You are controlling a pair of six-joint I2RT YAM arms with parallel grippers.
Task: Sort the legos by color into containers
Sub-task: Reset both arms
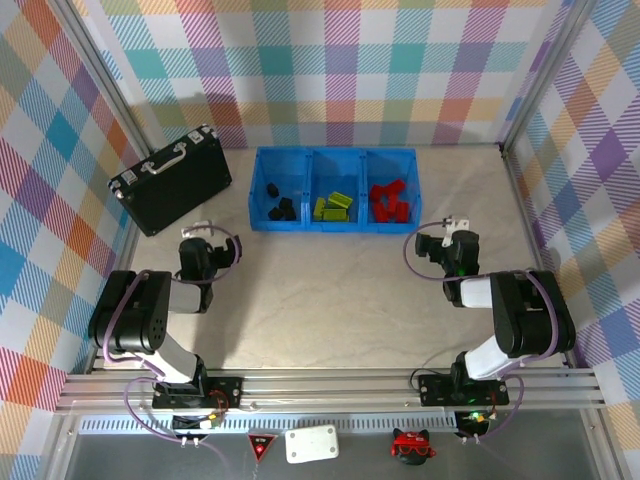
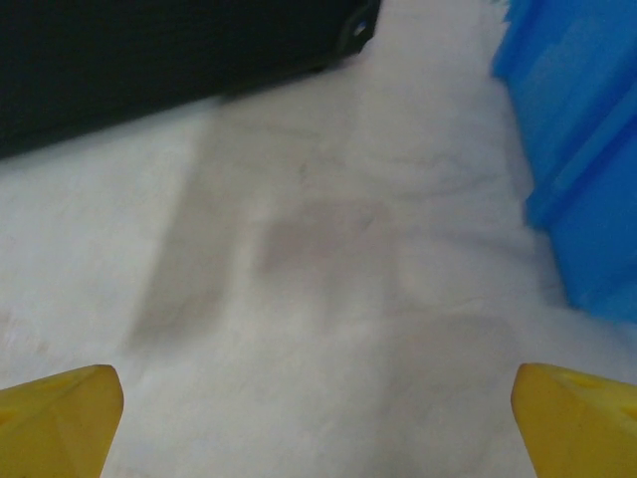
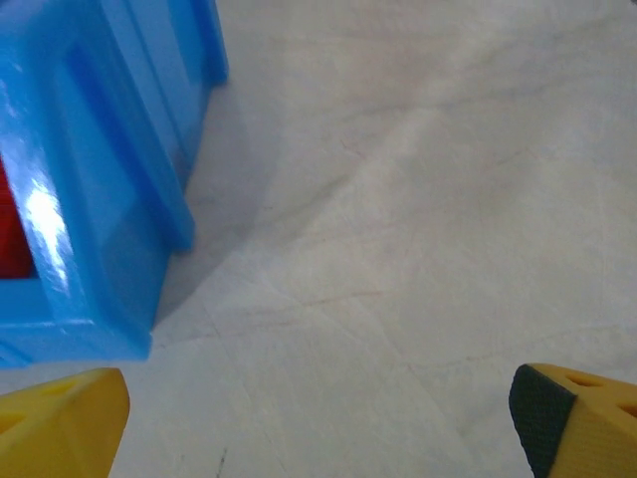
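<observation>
Gaping left pincer [image 2: 318, 423] and right pincer [image 3: 318, 423], open table [image 1: 330, 295] before blue tray [image 1: 336, 226]

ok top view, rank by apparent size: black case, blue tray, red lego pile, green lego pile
1. blue tray
2. black case
3. red lego pile and green lego pile: too alike to rank

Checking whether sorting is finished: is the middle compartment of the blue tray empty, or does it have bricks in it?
Not empty: several lime-green bricks lie inside the middle compartment of the tray, seen from the top view.
</observation>
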